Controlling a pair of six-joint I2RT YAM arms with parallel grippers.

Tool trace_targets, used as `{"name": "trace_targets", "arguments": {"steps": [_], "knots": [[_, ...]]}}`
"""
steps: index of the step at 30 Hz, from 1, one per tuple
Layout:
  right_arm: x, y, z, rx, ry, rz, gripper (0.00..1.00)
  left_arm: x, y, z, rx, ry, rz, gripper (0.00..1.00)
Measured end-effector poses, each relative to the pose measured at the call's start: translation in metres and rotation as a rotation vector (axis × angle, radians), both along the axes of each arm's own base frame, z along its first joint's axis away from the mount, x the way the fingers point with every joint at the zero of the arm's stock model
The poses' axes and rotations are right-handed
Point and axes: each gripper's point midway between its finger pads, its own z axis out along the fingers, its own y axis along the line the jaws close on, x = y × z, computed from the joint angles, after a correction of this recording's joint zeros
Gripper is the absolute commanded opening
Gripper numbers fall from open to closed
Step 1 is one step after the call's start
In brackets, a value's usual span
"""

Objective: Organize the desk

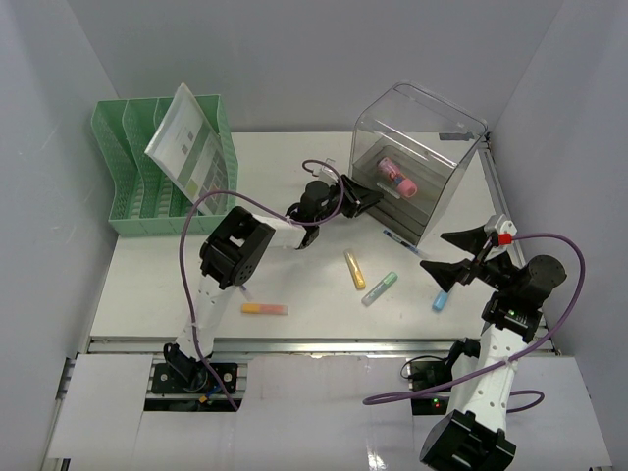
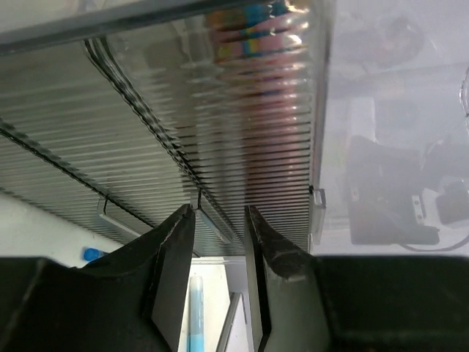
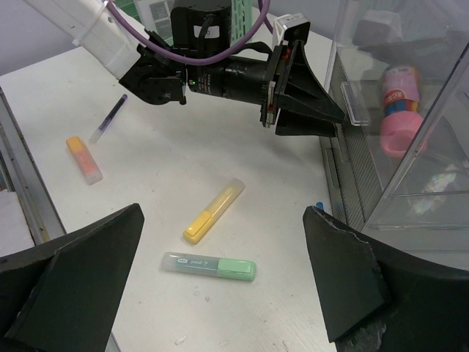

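At drawer box point(image 1: 432, 128) front edge, left fingers point(image 2: 172, 271) flanking handle point(image 2: 216, 224)

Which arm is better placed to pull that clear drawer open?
Left. The left gripper brackets the drawer handle on the clear box; the right gripper hangs open farther off, above the desk.

Plain matte panels closed the scene in on three sides — a back wall point(image 1: 294, 59), a left wall point(image 1: 39, 216) and a right wall point(image 1: 579, 147), all pale grey-white, meeting at straight slanting seams. The light was soft and even, and shadows stayed faint. Flat white cover boards point(image 1: 324, 412) lay along the near edge — smooth and unmarked.
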Motion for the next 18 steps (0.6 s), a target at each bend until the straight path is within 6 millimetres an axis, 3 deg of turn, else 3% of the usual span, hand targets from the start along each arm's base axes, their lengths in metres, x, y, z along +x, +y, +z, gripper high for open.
{"name": "trace_targets", "arguments": {"steps": [8,14,18], "knots": [[0.000,0.000,0.001,-0.001,-0.004,-0.001,0.97,0.001,-0.002,-0.007,-0.007,0.031,-0.002,0.01],[0.000,0.000,-0.004,0.009,0.011,-0.002,0.97,-0.003,0.002,-0.009,-0.034,0.056,0.004,0.00],[0.001,-0.001,-0.004,0.009,0.011,-0.005,0.97,-0.023,0.020,-0.009,-0.038,0.055,0.014,0.00]]}}
